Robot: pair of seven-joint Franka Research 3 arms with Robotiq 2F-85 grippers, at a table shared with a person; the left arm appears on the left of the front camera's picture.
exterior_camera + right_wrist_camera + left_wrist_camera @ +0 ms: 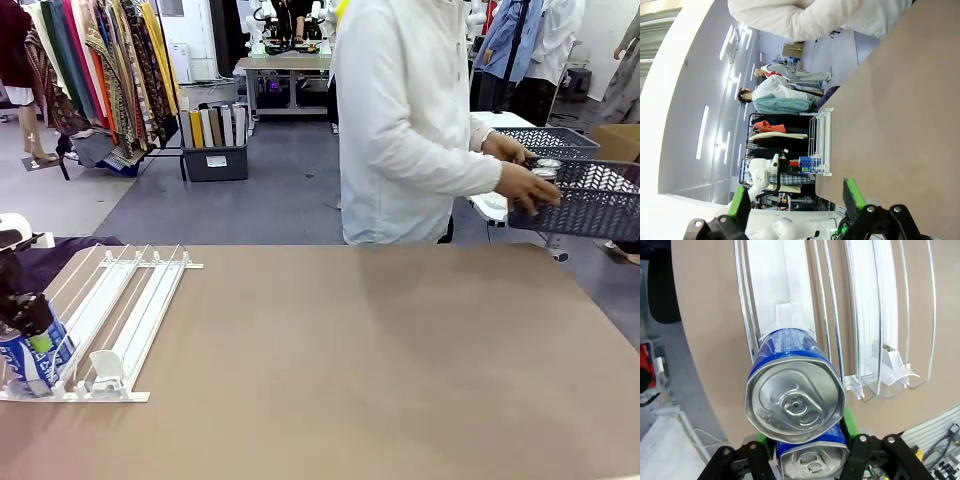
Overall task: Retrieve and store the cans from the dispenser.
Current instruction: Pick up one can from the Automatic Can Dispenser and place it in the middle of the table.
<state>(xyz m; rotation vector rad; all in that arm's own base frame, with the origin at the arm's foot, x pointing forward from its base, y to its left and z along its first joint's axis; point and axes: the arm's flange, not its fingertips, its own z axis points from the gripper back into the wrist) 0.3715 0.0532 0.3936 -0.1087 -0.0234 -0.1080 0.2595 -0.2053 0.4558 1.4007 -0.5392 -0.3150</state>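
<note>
Left gripper: holding narrow on a can, with the green pads pressing on its two sides.
Can: blue, sitting between the left fingers with its silver top facing the wrist, at the low end of the dispenser.
Second can: blue, lying just past the left fingertips in a dispenser lane, its rim overlapping the gripped can.
Pusher tab: standing in a neighbouring lane, off to one side of the left fingers and apart from them.
Right gripper: fingers standing wide with nothing between them; the table is stretching away beyond the fingertips.
Person: standing well beyond both grippers, both hands reaching into a grey basket, can tops showing beside them.
</note>
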